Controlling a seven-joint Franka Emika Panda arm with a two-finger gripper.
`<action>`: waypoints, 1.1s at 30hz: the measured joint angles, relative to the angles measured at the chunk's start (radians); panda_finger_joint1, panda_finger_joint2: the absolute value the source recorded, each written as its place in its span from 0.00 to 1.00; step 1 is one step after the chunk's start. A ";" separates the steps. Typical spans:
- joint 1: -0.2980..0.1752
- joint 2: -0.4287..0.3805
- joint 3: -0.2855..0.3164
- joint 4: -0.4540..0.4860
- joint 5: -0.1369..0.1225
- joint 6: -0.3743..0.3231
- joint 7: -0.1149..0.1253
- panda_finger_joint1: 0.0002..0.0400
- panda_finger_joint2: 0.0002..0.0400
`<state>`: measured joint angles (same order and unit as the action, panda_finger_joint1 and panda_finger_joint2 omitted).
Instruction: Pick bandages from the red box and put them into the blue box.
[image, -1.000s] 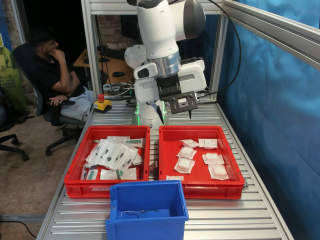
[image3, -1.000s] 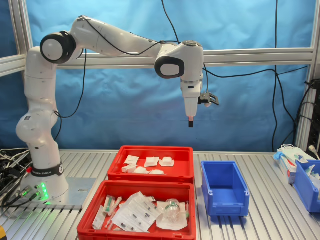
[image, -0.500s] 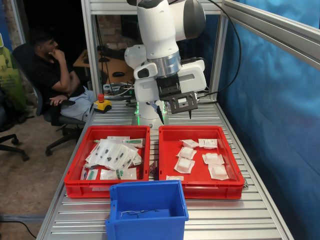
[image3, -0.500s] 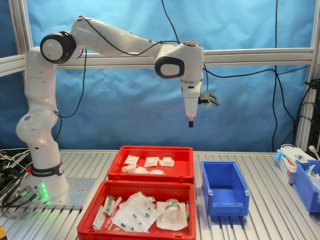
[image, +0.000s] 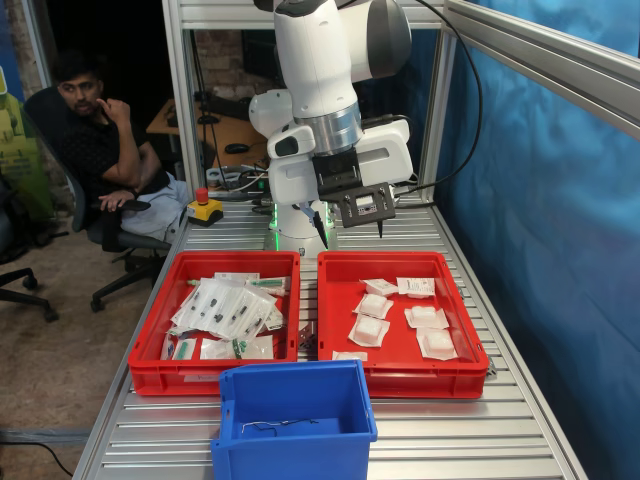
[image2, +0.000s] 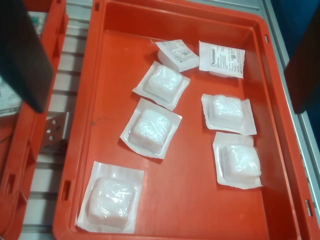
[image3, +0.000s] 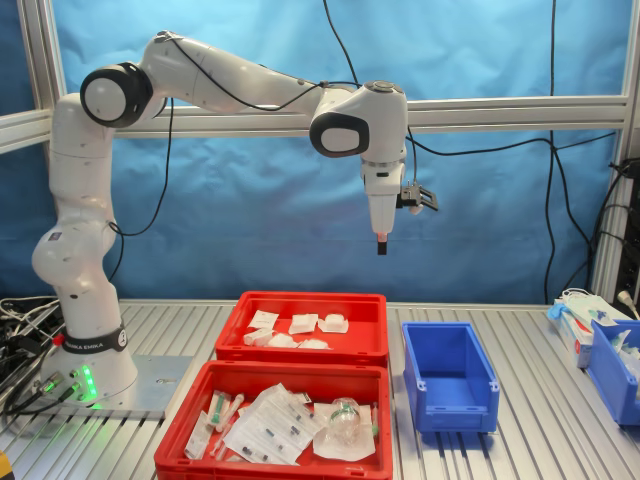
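Several bandages, white square pouches (image2: 151, 127), lie loose in the red box (image2: 80, 145). In the first exterior view the bandages (image: 369, 330) are in the red box (image: 400, 258) on the first exterior view's right. In the second exterior view it is the farther red box (image3: 305, 345). My gripper (image: 350, 232) hangs high above this box, open and empty, with its dark fingers (image2: 25, 55) at the sides of the wrist view. The blue box (image: 290, 440) stands in front of the two crates, and it stands at the second exterior view's right (image3: 450, 400).
A twin red crate (image: 160, 375) with long dark-printed packets (image: 225, 308) sits beside the red box. A person (image: 90, 140) sits at the back left beyond the table. A red stop button (image: 204, 208) is near the arm's base. Another blue bin (image3: 610, 365) stands at the second exterior view's far right.
The arm and gripper have not moved. The seated person has turned his head towards the camera.
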<state>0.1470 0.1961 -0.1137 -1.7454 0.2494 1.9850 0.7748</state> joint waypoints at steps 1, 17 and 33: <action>0.000 0.000 0.000 0.000 0.000 0.000 0.000 1.00 1.00; 0.000 0.000 0.000 0.000 0.000 0.000 0.000 1.00 1.00; 0.004 0.000 0.000 -0.015 0.000 0.000 0.000 1.00 1.00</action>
<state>0.1510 0.1961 -0.1137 -1.7606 0.2492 1.9850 0.7748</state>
